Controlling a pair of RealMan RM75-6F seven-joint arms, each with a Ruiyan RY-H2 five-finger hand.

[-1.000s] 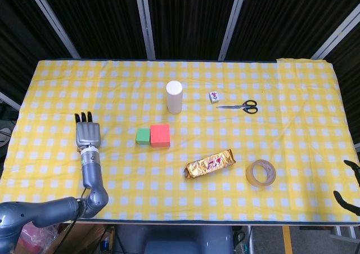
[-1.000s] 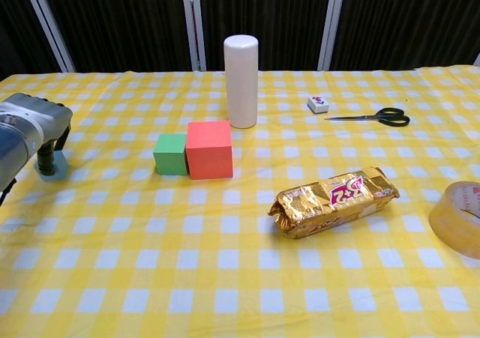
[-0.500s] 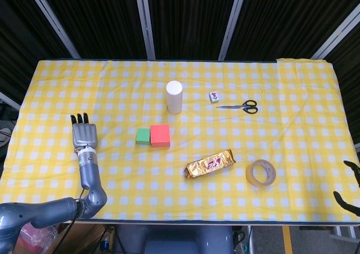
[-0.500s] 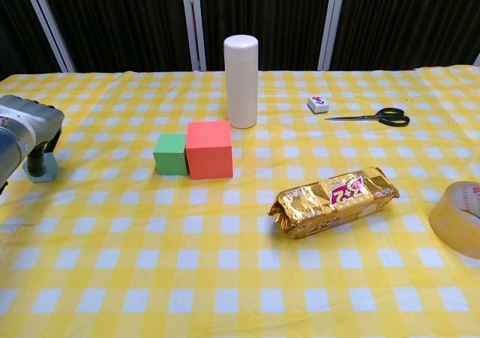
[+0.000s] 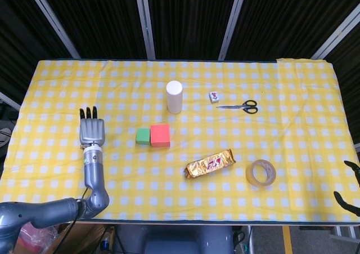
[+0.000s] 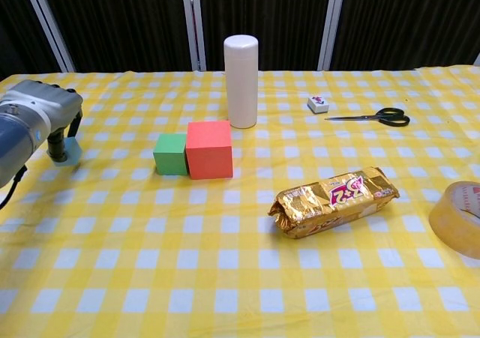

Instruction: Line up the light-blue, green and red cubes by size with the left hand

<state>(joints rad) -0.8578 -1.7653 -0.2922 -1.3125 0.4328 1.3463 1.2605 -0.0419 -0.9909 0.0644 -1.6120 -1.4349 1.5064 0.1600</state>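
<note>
My left hand (image 5: pixel 91 131) is over the left part of the table, fingers pointing down in the chest view (image 6: pixel 46 115). It grips a small light-blue hexagonal block (image 6: pixel 67 150) between its fingertips; the head view hides that block under the hand. To the right, the green cube (image 5: pixel 143 136) (image 6: pixel 171 154) stands touching the larger red cube (image 5: pixel 160 135) (image 6: pixel 209 149). The hand and its block are well left of the green cube, with bare cloth between. Only dark fingertips of my right hand (image 5: pixel 350 191) show at the lower right edge, spread apart with nothing in them.
A white cylinder (image 5: pixel 174 97) stands behind the red cube. A small tile (image 5: pixel 214 97) and scissors (image 5: pixel 242 106) lie at the back right. A gold snack packet (image 5: pixel 210 163) and a tape roll (image 5: pixel 261 173) lie at the front right. Yellow checked cloth (image 5: pixel 281 136) covers the table.
My left hand drifted a little left with the light-blue block, then moved right and farther back, closer to the green cube. Everything else has stayed put.
</note>
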